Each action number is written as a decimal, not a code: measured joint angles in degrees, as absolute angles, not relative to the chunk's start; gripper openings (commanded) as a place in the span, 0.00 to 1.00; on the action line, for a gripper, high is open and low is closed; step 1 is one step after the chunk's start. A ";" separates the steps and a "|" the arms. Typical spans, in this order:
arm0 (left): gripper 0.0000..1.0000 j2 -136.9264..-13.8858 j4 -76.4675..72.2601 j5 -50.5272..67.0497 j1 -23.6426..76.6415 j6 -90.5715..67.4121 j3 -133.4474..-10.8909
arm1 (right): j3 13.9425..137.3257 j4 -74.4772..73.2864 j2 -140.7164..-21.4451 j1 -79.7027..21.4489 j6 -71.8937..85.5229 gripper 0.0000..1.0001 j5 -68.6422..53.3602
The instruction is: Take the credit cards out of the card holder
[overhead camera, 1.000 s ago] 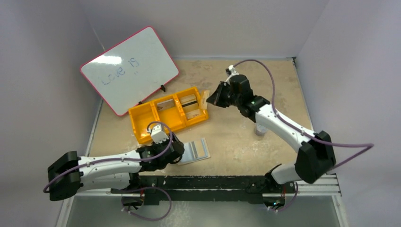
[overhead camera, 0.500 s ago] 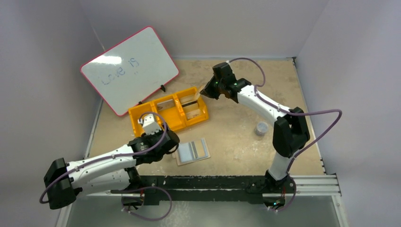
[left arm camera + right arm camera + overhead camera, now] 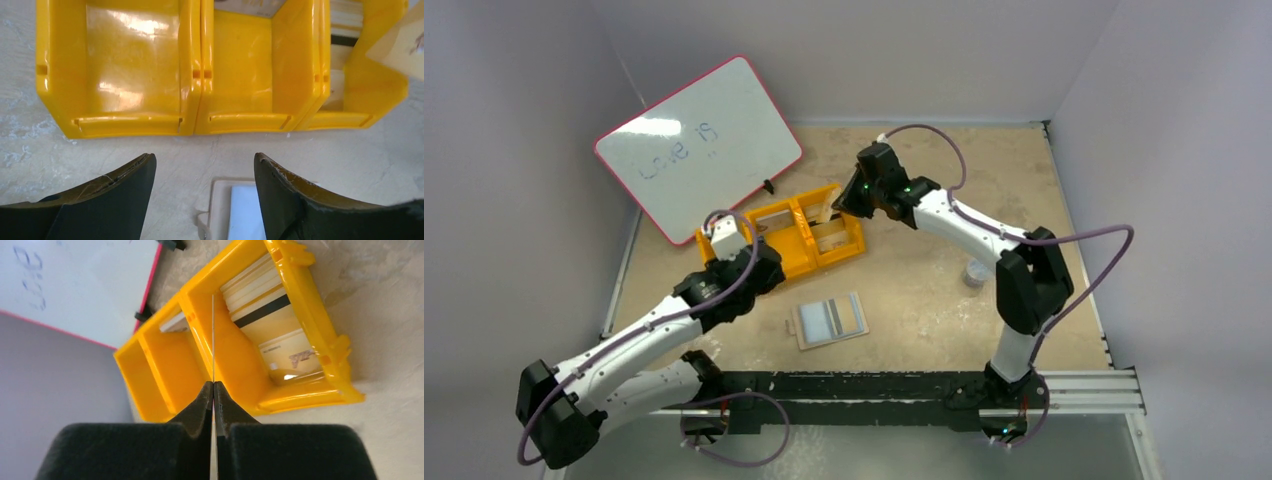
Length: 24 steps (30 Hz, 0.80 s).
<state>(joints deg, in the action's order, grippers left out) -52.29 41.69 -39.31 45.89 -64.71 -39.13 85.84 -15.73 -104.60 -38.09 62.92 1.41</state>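
The card holder (image 3: 829, 320) lies open on the table, its one light-blue panel and one tan panel up; its corner shows in the left wrist view (image 3: 235, 210). My left gripper (image 3: 769, 272) is open and empty (image 3: 202, 160), above the table between the holder and the yellow bin. My right gripper (image 3: 842, 203) is shut on a tan credit card (image 3: 827, 208), seen edge-on in the right wrist view (image 3: 213, 335), over the bin's right compartment. More cards (image 3: 280, 337) lie in the right compartment.
The yellow three-compartment bin (image 3: 724, 262) stands mid-table, also in the left wrist view (image 3: 195, 75) and the right wrist view (image 3: 310, 305). A pink-rimmed whiteboard (image 3: 694, 145) leans at the back left. A small grey cylinder (image 3: 974, 272) stands on the right.
My left gripper has drawn back from the card holder toward the bin. My right gripper has carried the tan card left, from beside the bin's right end to over its right compartment.
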 measured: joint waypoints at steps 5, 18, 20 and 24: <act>0.78 -54.17 39.31 -31.09 33.01 -54.96 -45.91 | 78.04 -7.33 -98.30 -36.47 43.75 0.00 -4.45; 0.75 -67.81 29.15 8.32 12.51 -26.55 -67.83 | 82.46 -14.83 -94.87 -35.31 -16.03 0.00 -23.68; 0.75 -69.71 27.16 16.01 12.51 -22.79 -69.21 | 84.27 -18.92 -94.87 -35.33 -24.08 0.00 -26.68; 0.75 -71.81 21.30 30.06 12.53 -19.22 -67.75 | 87.44 -25.87 -94.87 -35.35 -35.00 0.00 -31.18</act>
